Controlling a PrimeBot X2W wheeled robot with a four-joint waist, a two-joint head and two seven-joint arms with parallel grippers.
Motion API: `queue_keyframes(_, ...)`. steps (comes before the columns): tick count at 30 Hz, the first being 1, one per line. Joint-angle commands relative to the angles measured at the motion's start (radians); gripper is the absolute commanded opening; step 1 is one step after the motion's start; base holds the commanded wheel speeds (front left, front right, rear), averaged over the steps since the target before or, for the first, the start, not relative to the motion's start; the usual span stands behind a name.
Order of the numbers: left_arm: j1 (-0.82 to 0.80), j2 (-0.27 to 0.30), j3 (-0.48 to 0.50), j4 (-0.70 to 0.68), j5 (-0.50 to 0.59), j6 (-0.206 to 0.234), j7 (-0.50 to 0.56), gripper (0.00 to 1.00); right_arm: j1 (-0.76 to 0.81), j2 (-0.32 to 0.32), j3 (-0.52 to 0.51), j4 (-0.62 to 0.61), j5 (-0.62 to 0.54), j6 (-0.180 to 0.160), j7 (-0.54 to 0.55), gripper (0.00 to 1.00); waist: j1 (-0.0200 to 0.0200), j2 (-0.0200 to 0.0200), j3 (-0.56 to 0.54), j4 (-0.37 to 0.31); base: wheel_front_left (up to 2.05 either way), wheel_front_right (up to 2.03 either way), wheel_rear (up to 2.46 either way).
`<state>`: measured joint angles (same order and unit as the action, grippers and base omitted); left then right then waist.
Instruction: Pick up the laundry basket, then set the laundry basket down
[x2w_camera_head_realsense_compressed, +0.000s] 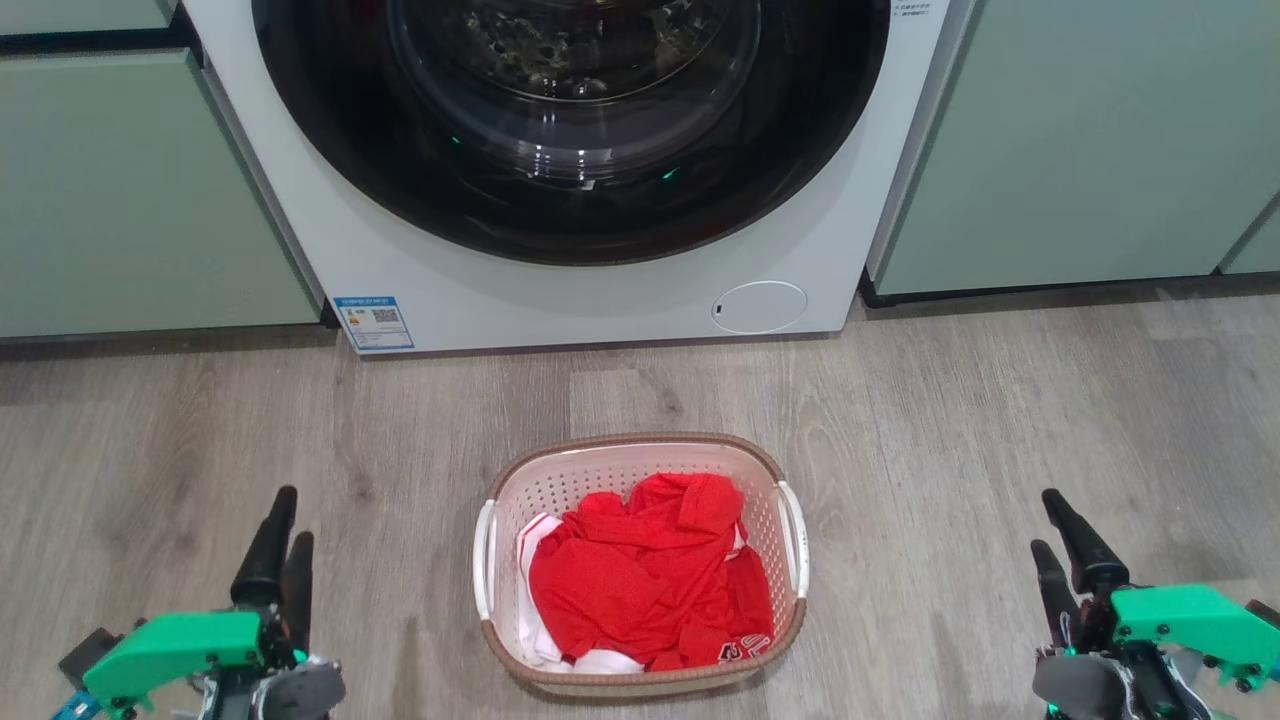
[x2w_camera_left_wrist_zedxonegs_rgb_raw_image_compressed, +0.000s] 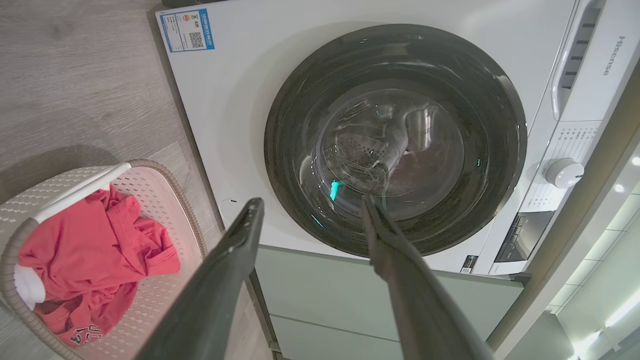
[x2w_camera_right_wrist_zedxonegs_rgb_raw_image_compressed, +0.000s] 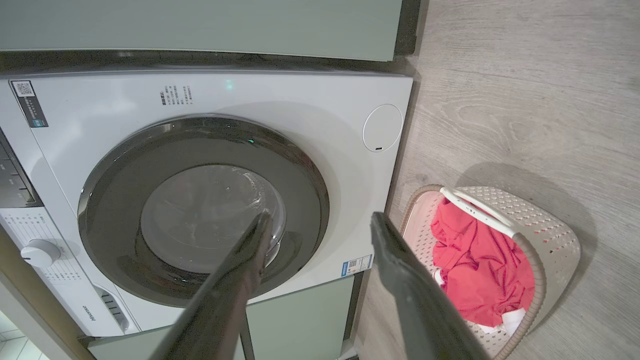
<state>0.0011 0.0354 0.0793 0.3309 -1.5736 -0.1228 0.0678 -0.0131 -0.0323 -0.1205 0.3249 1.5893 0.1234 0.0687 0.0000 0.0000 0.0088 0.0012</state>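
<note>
laundry basket grounded, wrist views reveal dial

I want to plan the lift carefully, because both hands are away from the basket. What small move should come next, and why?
Probably bring both hands inward and down toward the white side handles. The laundry basket stands on the floor between the left hand and the right hand; both are open, apart from it and holding nothing. One handle faces each hand.

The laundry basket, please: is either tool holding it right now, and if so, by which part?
Nothing is held. The left tool and right tool stand open, apart from the laundry basket, which sits on the floor.
</note>
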Motion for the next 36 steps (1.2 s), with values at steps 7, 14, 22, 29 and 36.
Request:
queue_keyframes(7, -0.067, 0.008, 0.030, -0.061, 0.058, -0.001, -0.030, 1.00, -0.062, -0.008, 0.004, -0.051, -0.063, 0.002, -0.032, 1.00, 0.0000, 0.0000, 0.003, 0.002, 0.00, 0.00, 0.00)
queue_keyframes(14, -0.080, 0.008, 0.049, -0.099, 0.133, 0.008, -0.050, 1.00, -0.078, -0.009, 0.001, -0.067, -0.119, 0.002, -0.052, 1.00, 0.0000, 0.0000, 0.005, 0.003, 0.00, 0.00, 0.00)
queue_keyframes(22, -0.091, 0.009, 0.045, -0.174, 0.253, 0.046, -0.074, 1.00, -0.099, -0.009, 0.004, -0.121, -0.238, 0.002, -0.075, 1.00, 0.0000, 0.0000, 0.010, 0.005, 0.00, 0.00, 0.00)
queue_keyframes(29, -0.099, 0.009, 0.019, -0.237, 0.372, 0.077, -0.094, 1.00, -0.114, -0.010, 0.009, -0.161, -0.340, 0.003, -0.096, 1.00, 0.0000, 0.0000, 0.015, 0.008, 0.00, 0.00, 0.00)
queue_keyframes(36, -0.108, 0.010, -0.010, -0.294, 0.487, 0.105, -0.115, 1.00, -0.130, -0.011, 0.016, -0.204, -0.436, 0.003, -0.116, 1.00, 0.0000, 0.0000, 0.018, 0.010, 0.00, 0.00, 0.00)
